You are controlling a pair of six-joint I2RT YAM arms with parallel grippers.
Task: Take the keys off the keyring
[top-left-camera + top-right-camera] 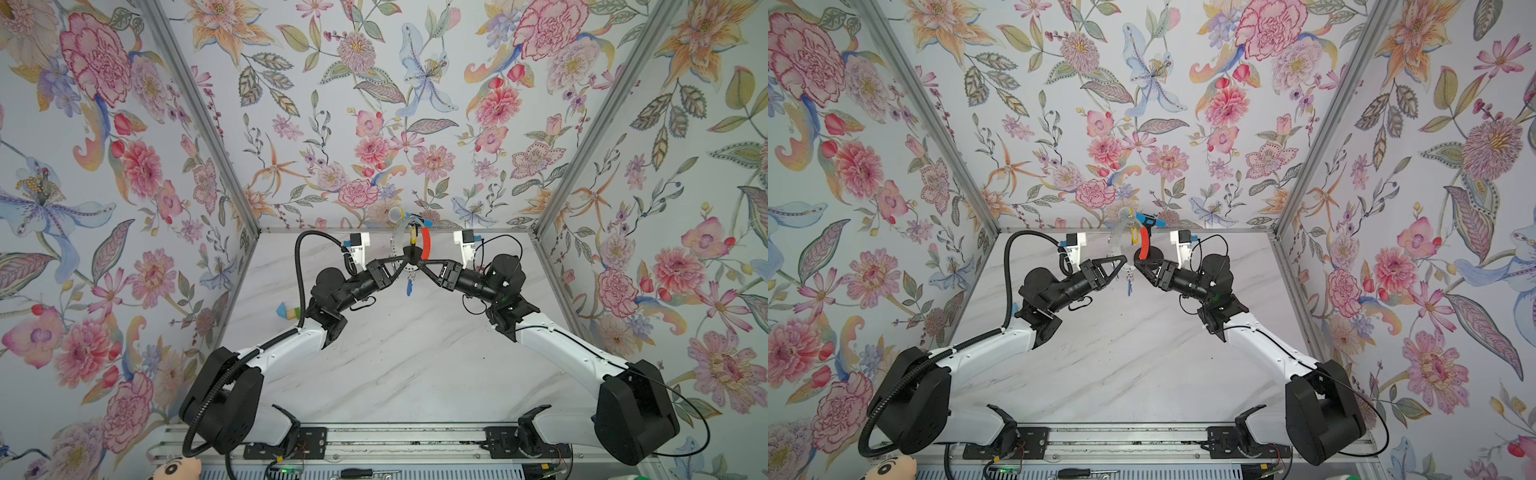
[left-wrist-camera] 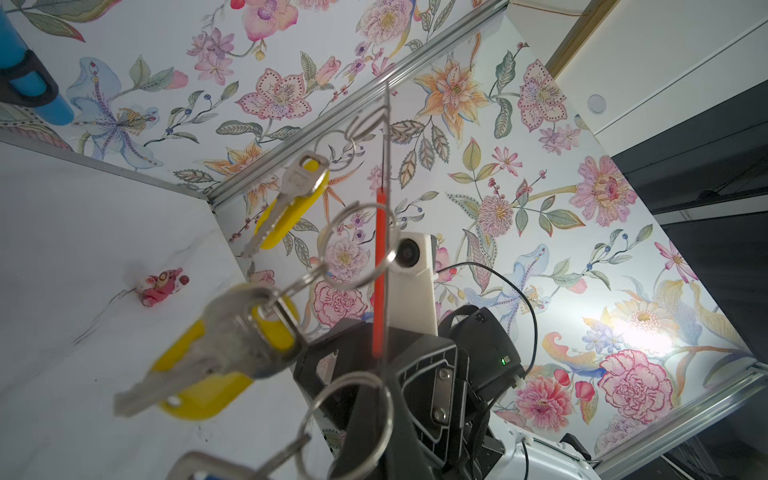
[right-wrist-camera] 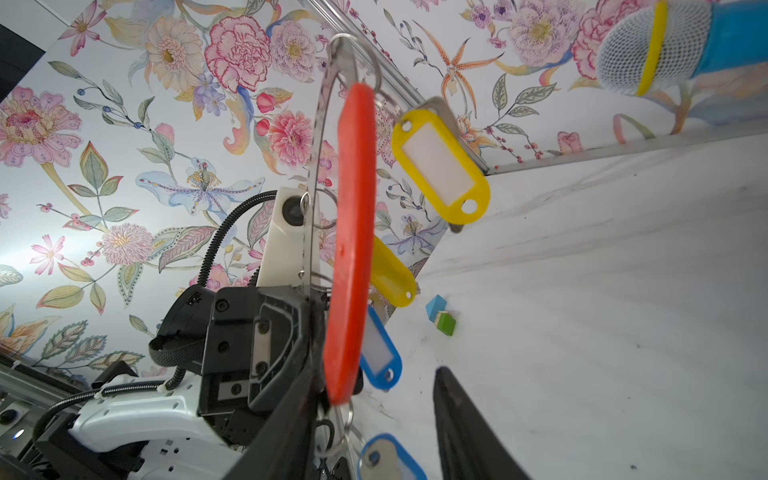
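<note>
Red plastic sleeves one arc of the keyring [image 1: 425,245], which stands upright in the air near the back of the table [image 1: 395,353], probably so the keys [image 2: 286,195] dangle free on their small rings. Low on the thin grey hoop the left end effector [image 1: 1121,261] pinches it; the right end effector [image 1: 1140,266], just beside, has its jaws spread, gripping nothing. White marbled table, flowered walls [image 1: 374,104] on three sides.

Both top views are bright and evenly lit, with only faint shadows on the table [image 1: 395,365]; the wallpaper [image 1: 83,208] stretches at the edges. In the left wrist view the nearest keys [image 2: 208,353] are blurred and a glare patch whitens the wallpaper [image 2: 642,332].
</note>
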